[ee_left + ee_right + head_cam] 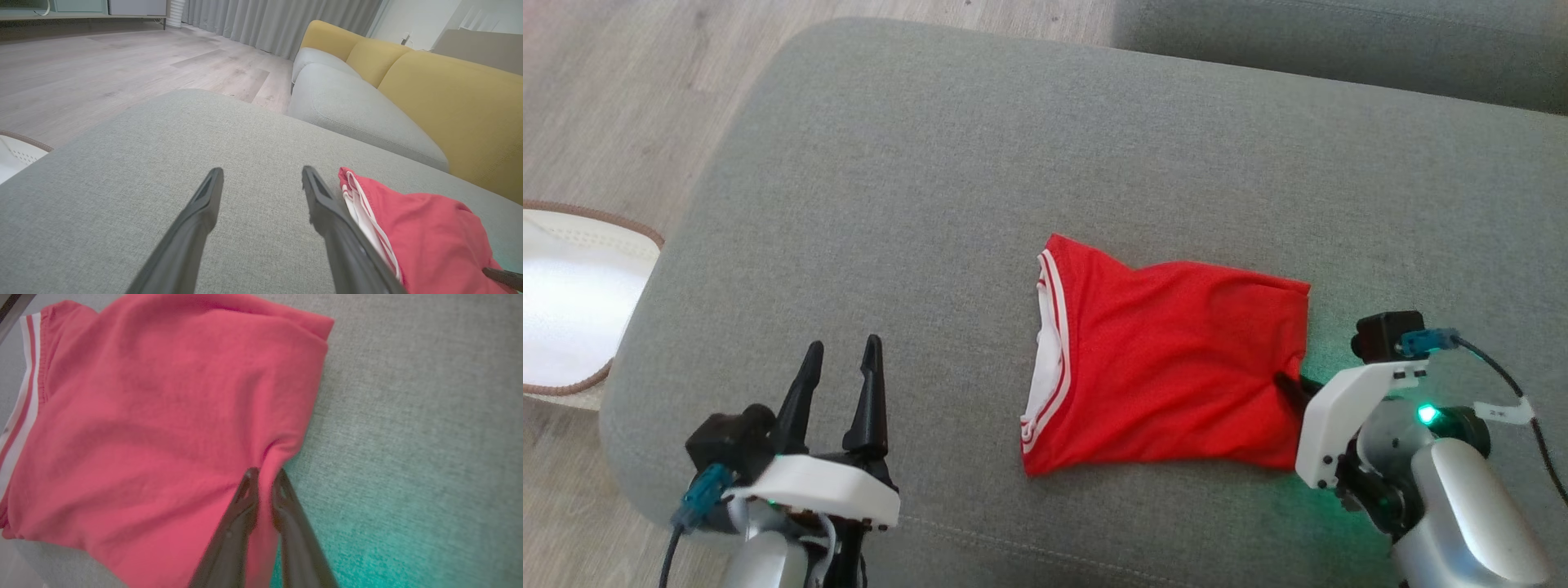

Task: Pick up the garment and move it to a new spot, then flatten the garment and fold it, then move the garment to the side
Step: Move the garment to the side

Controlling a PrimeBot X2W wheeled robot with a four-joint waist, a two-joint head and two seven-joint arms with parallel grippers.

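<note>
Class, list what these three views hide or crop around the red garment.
Head view: right gripper fingertips, partly buried in the garment.
Right wrist view: waistband end, cut by the left edge.
Left wrist view: garment's near part, behind the left gripper, cropped at the bottom.

The garment (1168, 367) was seen as soft matt red cloth, banded in white at its 9 o'clock edge. The cushion (931, 204) was covered in coarse grey weave; the floor (621, 98) at 11 o'clock was finished as pale matt wood.
</note>
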